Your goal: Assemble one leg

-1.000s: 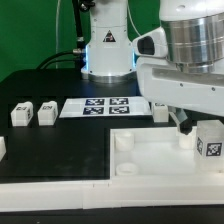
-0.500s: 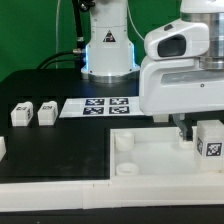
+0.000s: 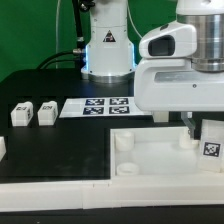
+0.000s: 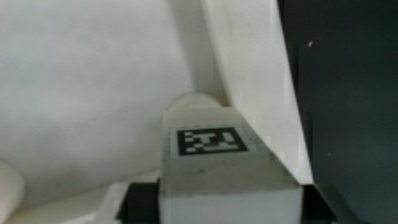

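My gripper point(image 3: 203, 128) is shut on a leg point(image 3: 212, 147), a small white post with a black-and-white tag. It holds the leg over the near right corner of the large white tray-like piece point(image 3: 150, 165), close by the round socket point(image 3: 186, 139) there. In the wrist view the leg point(image 4: 214, 140) stands between my gripper's point(image 4: 222, 205) dark pads, with the tray's wall point(image 4: 240, 70) just beyond it. Whether the leg touches the tray I cannot tell.
Two more legs point(image 3: 20, 114) point(image 3: 46, 113) lie at the exterior view's left, and another point(image 3: 2, 148) at the left edge. The marker board point(image 3: 98, 106) lies at the back. The robot base point(image 3: 108, 50) stands behind it. The tray's near left socket point(image 3: 123, 141) is bare.
The arm has turned and its white body fills about as much of the exterior view as before. The held leg has stayed about where it was, near the tray's corner.
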Action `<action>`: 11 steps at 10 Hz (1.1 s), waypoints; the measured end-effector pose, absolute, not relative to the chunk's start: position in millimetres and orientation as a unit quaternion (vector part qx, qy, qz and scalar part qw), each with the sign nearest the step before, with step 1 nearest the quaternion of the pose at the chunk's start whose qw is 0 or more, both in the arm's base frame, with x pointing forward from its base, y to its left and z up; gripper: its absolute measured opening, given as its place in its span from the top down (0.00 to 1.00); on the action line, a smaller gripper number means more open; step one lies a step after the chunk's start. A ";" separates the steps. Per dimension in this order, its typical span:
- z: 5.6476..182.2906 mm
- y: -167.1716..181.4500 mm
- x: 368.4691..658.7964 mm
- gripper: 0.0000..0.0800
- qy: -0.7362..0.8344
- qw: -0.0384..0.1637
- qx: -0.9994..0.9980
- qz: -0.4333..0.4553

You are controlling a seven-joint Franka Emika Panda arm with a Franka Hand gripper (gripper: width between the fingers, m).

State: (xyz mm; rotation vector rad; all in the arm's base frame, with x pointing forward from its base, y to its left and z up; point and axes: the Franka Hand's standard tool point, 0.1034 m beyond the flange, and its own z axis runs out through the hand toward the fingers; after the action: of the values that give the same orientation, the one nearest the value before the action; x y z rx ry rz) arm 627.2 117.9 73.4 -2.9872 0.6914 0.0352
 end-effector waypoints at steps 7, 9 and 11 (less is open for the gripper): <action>71.0 116.1 627.5 0.63 0.683 0.067 -0.724 0.069; 71.1 118.7 627.2 0.63 0.690 0.066 -0.718 0.069; 70.9 119.3 626.8 0.39 0.651 0.067 -0.754 0.064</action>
State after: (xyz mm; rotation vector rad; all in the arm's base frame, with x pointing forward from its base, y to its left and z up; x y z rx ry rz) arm 626.8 119.3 70.9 -2.2726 1.9611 0.1924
